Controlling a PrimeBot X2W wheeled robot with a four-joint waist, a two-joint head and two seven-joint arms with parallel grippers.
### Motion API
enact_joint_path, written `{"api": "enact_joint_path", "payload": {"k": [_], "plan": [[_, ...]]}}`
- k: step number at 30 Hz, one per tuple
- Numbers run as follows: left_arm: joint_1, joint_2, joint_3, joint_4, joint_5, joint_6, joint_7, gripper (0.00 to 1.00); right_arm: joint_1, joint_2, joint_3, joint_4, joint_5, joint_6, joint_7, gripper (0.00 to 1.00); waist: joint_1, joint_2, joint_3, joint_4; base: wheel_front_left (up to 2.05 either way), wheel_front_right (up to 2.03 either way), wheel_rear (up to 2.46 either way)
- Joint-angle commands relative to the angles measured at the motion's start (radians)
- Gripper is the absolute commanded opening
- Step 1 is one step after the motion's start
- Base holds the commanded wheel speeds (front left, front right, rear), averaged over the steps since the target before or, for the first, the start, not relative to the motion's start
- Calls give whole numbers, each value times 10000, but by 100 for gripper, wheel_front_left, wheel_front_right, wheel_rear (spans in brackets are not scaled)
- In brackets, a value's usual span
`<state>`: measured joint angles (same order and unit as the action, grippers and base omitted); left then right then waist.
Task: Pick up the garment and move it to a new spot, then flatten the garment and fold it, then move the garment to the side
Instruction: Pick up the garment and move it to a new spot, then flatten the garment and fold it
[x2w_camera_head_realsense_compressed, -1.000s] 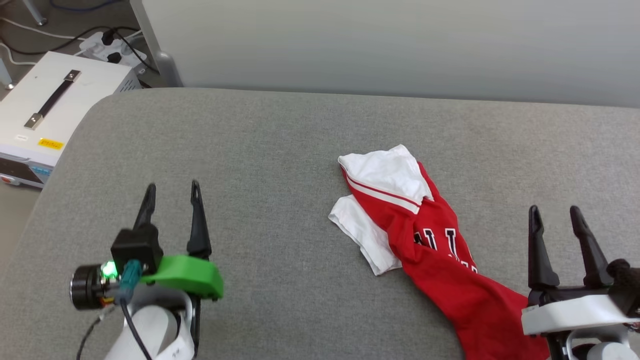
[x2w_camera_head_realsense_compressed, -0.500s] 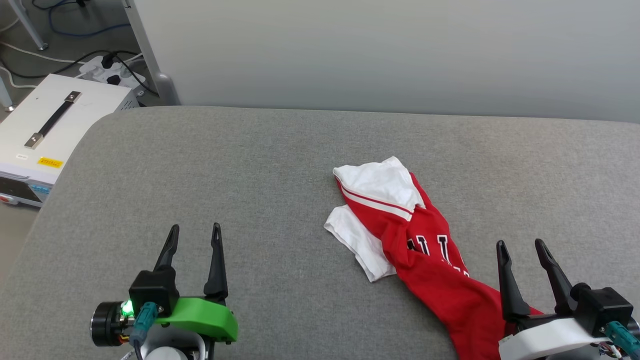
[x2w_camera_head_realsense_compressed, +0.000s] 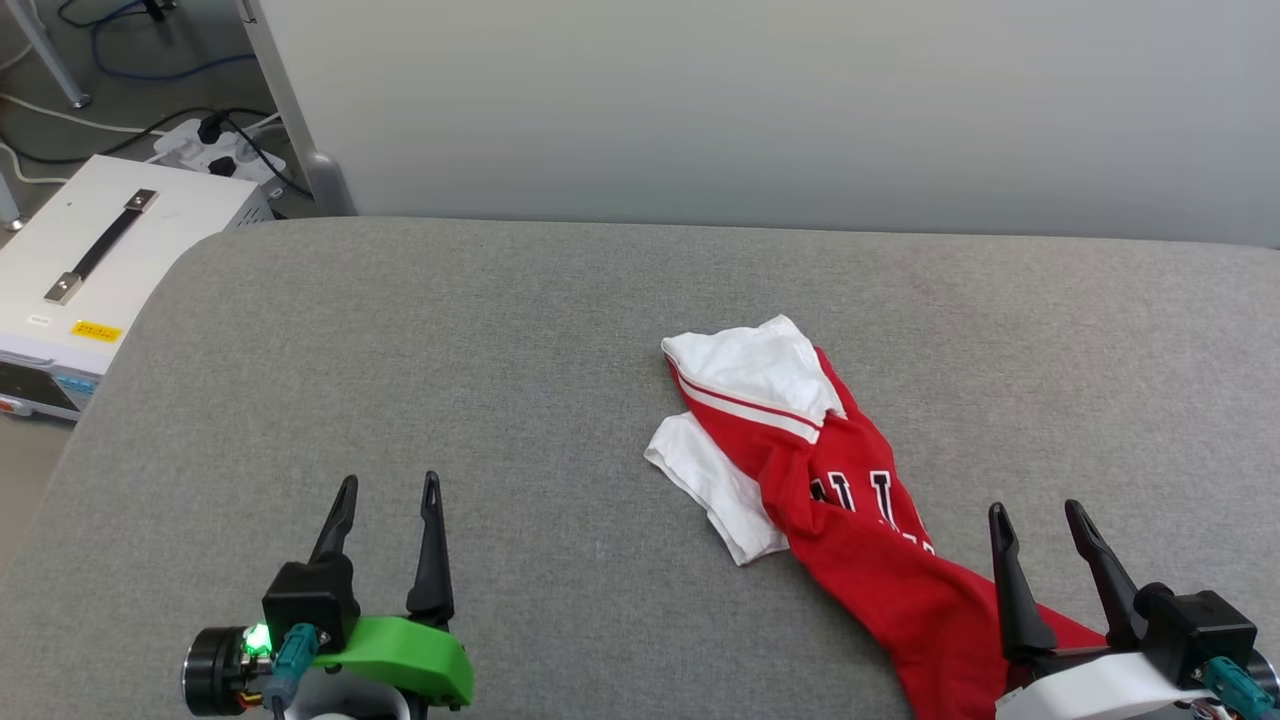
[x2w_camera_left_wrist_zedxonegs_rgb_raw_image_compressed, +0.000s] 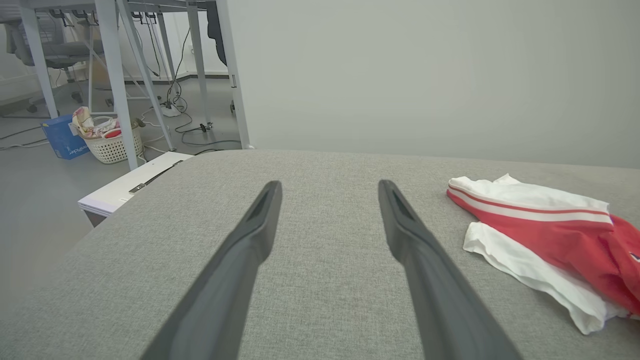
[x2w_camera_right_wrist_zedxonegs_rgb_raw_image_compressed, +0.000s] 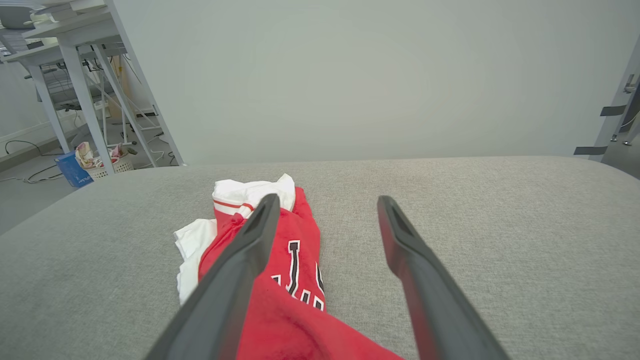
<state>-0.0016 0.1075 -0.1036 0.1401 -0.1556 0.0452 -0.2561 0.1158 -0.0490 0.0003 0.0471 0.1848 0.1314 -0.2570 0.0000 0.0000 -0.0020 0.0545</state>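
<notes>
The opening pick-up looks not yet begun: the garment (x2w_camera_head_realsense_compressed: 860, 560) lies crumpled right of centre on the counter (x2w_camera_head_realsense_compressed: 500, 350), with the left tool (x2w_camera_head_realsense_compressed: 388, 483) and right tool (x2w_camera_head_realsense_compressed: 1036, 510) both wide and empty, so next the right should probably lower onto the near red cloth and pinch.

**Garment Right of Centre, Grippers Along the Near Edge**

The garment (x2w_camera_head_realsense_compressed: 870, 570) lies bunched on the padded table (x2w_camera_head_realsense_compressed: 500, 350), right of its middle. One end points toward the centre, and the other runs to the table's near right edge. The right gripper (x2w_camera_head_realsense_compressed: 1035, 508) stands over that near end. The left gripper (x2w_camera_head_realsense_compressed: 390, 480) stands well apart to the left, over bare table. A wall panel (x2w_camera_head_realsense_compressed: 760, 100) rises behind the table. Beyond the table's far left corner a box (x2w_camera_head_realsense_compressed: 120, 230) sits on the floor, with a power strip (x2w_camera_head_realsense_compressed: 215, 140) behind it.
</notes>
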Motion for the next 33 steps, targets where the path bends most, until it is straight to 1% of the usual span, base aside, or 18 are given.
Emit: {"api": "enact_joint_path", "payload": {"k": [1,6,10,14,18,21,23,26,28,30,31,32,33], "plan": [[160,-75,64,30,115,-104,-57,100,84,-23,11,21,-100,-7,-47,100,0,0,2,2,0,0,0],[109,-194,183,72,271,-252,-57,100,-124,-109,-271,-224,-165,-7,-48,100,0,0,58,53,0,0,0],[4,-302,241,47,320,-363,-57,100,-634,-384,-516,-597,-81,-7,-48,100,0,0,261,126,0,0,0],[-199,-384,312,-25,368,-436,-57,100,-1692,-996,-498,-838,34,-7,-48,100,0,0,628,197,0,0,0],[-465,-457,360,-112,387,-470,-57,100,-3239,-1953,150,-667,293,-7,-48,100,0,0,1119,281,0,0,0],[-729,-500,352,-170,395,-509,-57,100,-4690,-3044,1301,-187,715,-7,-48,100,0,0,1556,388,0,0,0],[-902,-519,355,-187,407,-535,-57,100,-5708,-3891,2388,320,1020,-7,0,100,0,0,1788,453,0,0,0],[-1180,-537,376,-233,424,-576,-57,100,-7299,-4797,3892,886,1892,-7,545,100,0,0,2167,593,0,0,0],[-1386,-547,397,-287,425,-587,-57,100,-8394,-5343,4999,1229,2601,-7,1309,100,0,0,2431,709,0,0,0],[-1591,-555,414,-368,411,-580,-57,100,-9366,-5708,6039,1593,3529,-7,2418,100,0,0,2672,836,0,0,0],[-1697,-559,412,-426,399,-569,-57,100,-9906,-5865,6617,1757,4091,-7,3170,100,0,0,2799,908,0,0,0],[-1777,-562,402,-481,384,-558,-57,100,-10330,-5976,6998,1872,4529,-7,3724,100,0,0,2917,968,0,0,0],[-1873,-565,377,-546,366,-549,-57,100,-10786,-6058,7401,2109,5155,-7,4548,100,0,0,3048,1039,0,0,0]]}}
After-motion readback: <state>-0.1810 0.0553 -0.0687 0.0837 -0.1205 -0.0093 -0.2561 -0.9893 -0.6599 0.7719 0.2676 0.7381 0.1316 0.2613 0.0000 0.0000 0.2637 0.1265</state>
